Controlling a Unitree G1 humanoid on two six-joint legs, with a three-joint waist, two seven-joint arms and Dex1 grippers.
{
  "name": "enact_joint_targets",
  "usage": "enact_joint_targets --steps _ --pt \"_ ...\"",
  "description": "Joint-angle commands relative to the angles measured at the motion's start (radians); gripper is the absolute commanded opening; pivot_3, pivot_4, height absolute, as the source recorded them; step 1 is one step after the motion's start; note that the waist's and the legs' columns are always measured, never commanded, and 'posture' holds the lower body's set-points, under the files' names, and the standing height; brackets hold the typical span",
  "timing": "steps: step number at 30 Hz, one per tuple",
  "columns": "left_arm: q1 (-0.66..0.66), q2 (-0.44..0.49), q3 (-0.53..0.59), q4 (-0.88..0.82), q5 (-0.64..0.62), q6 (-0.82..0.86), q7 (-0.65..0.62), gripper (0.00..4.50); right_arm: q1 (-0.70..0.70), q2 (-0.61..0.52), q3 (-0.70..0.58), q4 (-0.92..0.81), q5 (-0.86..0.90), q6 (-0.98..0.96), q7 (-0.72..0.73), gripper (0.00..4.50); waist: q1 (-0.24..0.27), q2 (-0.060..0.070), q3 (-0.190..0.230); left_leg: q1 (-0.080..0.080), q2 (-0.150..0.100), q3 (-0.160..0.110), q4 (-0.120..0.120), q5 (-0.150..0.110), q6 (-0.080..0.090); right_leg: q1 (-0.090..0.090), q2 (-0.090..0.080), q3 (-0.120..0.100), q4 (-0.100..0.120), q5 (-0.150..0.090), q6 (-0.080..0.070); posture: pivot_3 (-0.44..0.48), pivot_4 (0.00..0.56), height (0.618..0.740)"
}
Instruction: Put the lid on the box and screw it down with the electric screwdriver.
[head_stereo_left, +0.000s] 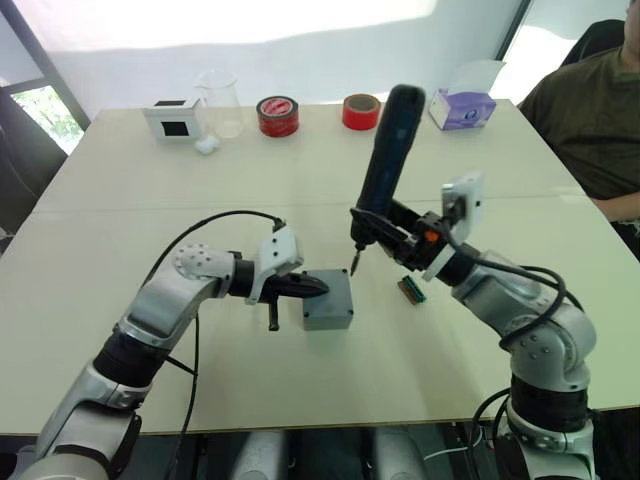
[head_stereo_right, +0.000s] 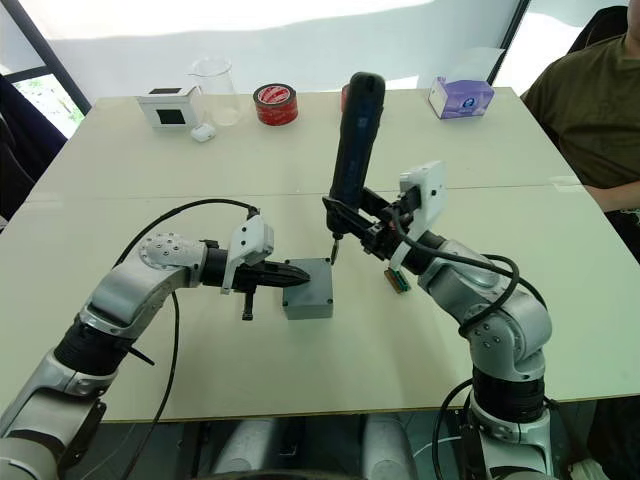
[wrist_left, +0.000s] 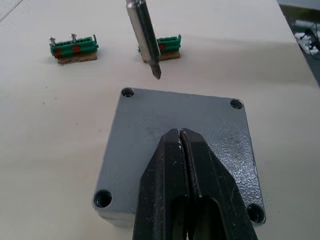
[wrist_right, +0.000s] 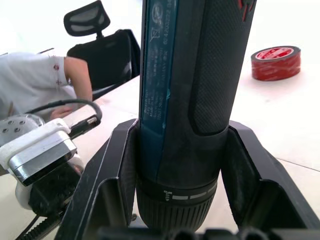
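Lid 1, on box | tape rolls 2 | left gripper pressed together | right gripper pinching electric screwdriver

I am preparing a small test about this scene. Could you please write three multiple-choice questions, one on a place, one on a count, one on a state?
1. Where is the bit of the electric screwdriver?
A. inside the beaker
B. in the air just above the far edge of the lid
C. flat on the table by the tape rolls

2. How many red tape rolls stand at the far side of the table?
A. two
B. none
C. four

3. How are the fingers of the left gripper?
A. wide open
B. closed around a cable
C. closed together over the lid

Answers: 1 B, the left wrist view shows the tip hanging near a corner hole. 2 A, two rolls stand there. 3 C, the fingers meet with no gap.
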Motion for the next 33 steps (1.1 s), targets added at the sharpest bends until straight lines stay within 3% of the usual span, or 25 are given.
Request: enact_joint_targets --steps 1,21,25,28,33 --pt "0.019 0.000 -0.026 0.008 0.033 -0.008 0.004 0.00 -0.018 0.011 0.009 -0.023 -0.025 -0.081 0.007 1.78 0.001 0.000 0.000 0.000 0.000 0.000 0.000 0.000 0.000 0.000 0.000 0.000 0.000 0.000 0.000 0.000 0.150 0.740" --pt "0.040 0.006 -0.002 -0.009 0.020 0.017 0.006 0.00 0.063 0.029 0.116 0.059 -0.198 -0.254 0.052 1.78 0.000 0.000 0.000 0.006 0.000 0.000 -0.001 0.000 0.000 0.006 0.000 0.000 0.000 0.000 0.000 0.000 0.150 0.740" --pt "0.043 0.005 -0.001 -0.014 0.017 0.024 0.007 0.00 0.140 -0.019 0.202 0.056 -0.259 -0.255 0.091 1.78 0.001 0.000 -0.001 0.008 0.000 0.000 -0.001 0.000 0.001 0.008 0.000 0.000 -0.001 0.000 0.000 0.000 0.150 0.740" --pt "0.048 0.007 -0.001 -0.014 0.016 0.028 0.004 0.00 0.171 -0.082 0.288 0.087 -0.361 -0.243 0.087 1.78 -0.002 -0.001 -0.004 0.017 0.000 0.000 -0.002 -0.002 0.003 0.017 0.000 0.000 -0.003 -0.002 -0.001 0.000 0.150 0.740" --pt "0.053 0.005 0.001 -0.006 0.020 0.026 0.003 0.00 0.186 -0.049 0.269 0.118 -0.326 -0.194 0.059 1.78 0.001 -0.007 -0.013 0.035 0.002 -0.001 -0.006 -0.004 0.005 0.032 0.000 -0.001 -0.005 -0.007 -0.002 0.000 0.150 0.740"
